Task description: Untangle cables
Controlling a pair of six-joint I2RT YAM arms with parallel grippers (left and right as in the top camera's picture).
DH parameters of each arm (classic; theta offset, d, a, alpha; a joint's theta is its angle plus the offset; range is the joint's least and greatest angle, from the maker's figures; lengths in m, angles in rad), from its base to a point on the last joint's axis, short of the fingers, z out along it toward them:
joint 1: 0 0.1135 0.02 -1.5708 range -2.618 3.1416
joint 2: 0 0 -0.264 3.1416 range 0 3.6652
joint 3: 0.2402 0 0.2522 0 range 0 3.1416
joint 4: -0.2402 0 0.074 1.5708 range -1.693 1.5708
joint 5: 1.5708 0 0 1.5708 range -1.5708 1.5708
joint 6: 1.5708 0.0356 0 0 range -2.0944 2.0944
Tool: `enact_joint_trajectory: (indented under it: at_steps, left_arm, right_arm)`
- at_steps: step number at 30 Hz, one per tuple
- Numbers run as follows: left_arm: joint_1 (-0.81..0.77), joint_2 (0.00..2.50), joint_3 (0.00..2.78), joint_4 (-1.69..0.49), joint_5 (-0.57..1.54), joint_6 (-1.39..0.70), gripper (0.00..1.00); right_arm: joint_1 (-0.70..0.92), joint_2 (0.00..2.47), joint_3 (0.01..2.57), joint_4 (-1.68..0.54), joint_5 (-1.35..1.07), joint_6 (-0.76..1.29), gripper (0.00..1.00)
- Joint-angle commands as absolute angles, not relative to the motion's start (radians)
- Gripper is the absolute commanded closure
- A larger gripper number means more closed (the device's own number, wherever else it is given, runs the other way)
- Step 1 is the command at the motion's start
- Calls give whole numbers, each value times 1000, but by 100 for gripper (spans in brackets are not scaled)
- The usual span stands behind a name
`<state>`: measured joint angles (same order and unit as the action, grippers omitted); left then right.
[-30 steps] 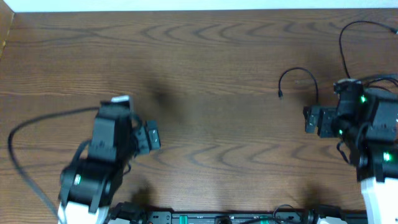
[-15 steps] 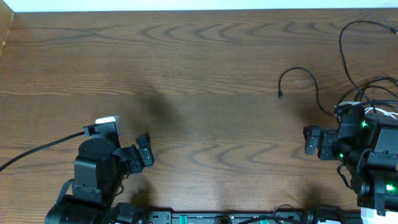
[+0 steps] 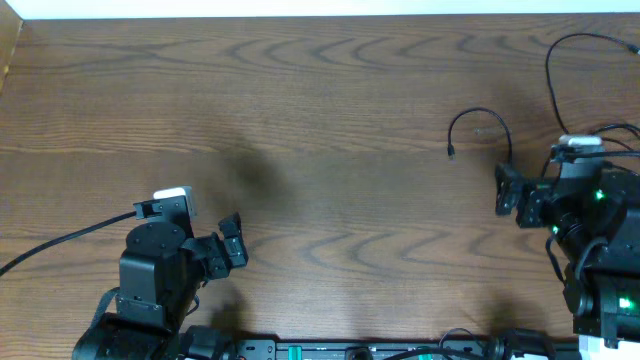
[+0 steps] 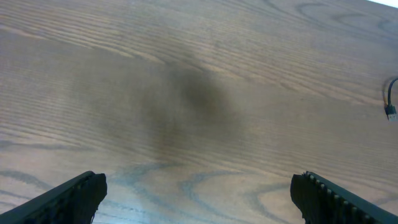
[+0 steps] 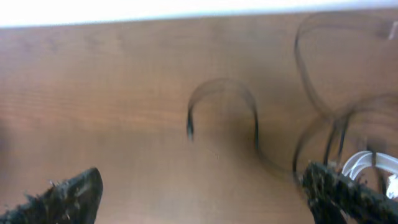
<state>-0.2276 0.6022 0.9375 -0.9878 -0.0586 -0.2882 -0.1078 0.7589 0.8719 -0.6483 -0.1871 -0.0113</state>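
- The cables (image 3: 556,80) are lying at the right end of the table (image 3: 320,90). A thin black cord (image 5: 224,84) is arching across the wood with its plug (image 5: 189,129) lying free. Larger black loops (image 5: 309,81) are crossing one another beside it, and a blurred white cord (image 5: 367,165) is showing under them.
- The right gripper (image 5: 202,196) is being held wide open and empty, just short of the arched cord.
- The left gripper (image 4: 198,199) is likewise being held wide and empty over bare wood, well apart from the cords.
- The step in hand is being judged as the first reach into the cords, with nothing separated yet.
- The arched cord is being judged the best pick, since its plug is lying free. It is best being taken near the plug and drawn away from the loops, slowly, so that the others are not being dragged along.
- The crossing loops are best being left until the arched cord is being laid apart.
- On the far side the loops are lying near the far edge (image 3: 400,16), and one is running out of the overhead view on the right, so pulls toward those sides are being advised against.
- Open room is being offered by the broad bare middle and left of the table, where freed cords can be spread.
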Motion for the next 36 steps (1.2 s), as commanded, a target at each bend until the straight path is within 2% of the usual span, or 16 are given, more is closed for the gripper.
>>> enact_joint_trajectory:
  at_steps: [1,4,9,22,30,36]
  left_arm:
    - [-231,601,934,-989,-64,-293,0]
    - [-231,601,934,-989,-64,-293,0]
    - [-231,601,934,-989,-64,-293,0]
    - [-231,601,934,-989,-64,-293,0]
    - [-231,601,934,-989,-64,-293,0]
    - [-231,601,934,-989,-64,-293,0]
  right_arm:
    - [-98,681,839,-534,-208,-25,1]
    - [-60,577,756,-356,-201,-103,1]
    - [-6,414,585,-146,-140,-113,1]
    - [36,70,150,225,-110,-113,1]
    - [39,5,6,258,-94,-114,1]
    - [54,5,6,80,-50,-148,1]
